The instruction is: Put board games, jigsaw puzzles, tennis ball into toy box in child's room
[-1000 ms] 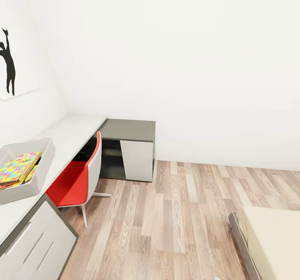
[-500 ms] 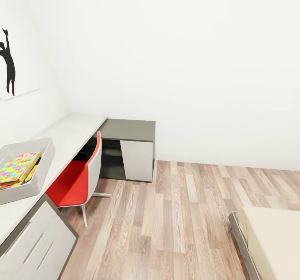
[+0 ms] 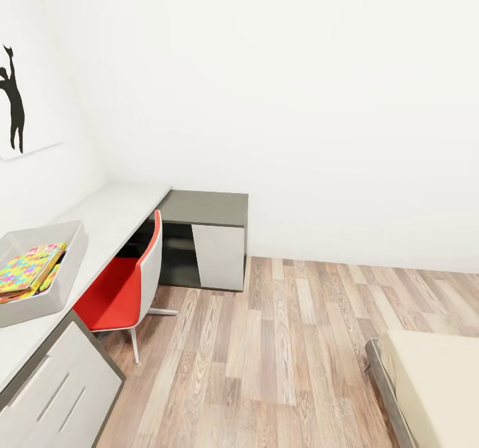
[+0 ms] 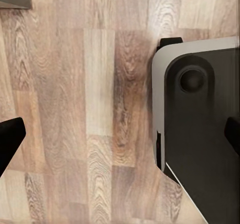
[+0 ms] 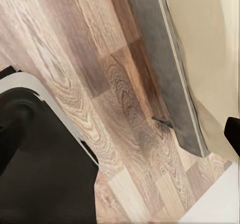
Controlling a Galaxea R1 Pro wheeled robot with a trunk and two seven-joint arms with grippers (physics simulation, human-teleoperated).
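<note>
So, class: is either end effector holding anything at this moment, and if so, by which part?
Nothing is held. The left end effector and the right end effector are both open, with bare wooden floor between their fingertips.

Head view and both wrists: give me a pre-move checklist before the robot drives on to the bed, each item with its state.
1. Toy box on the table, open on top: ok.
2. Colourful toys already inside the toy box: ok; how many, cannot tell.
3. Left gripper open with nothing between its fingertips: ok.
4. Right gripper open and unloaded: ok.
5. Wooden floor between the red chair and the bed free of obstacles: ok.
6. Board games on the bed: cannot tell, just a bare corner shows.
</note>
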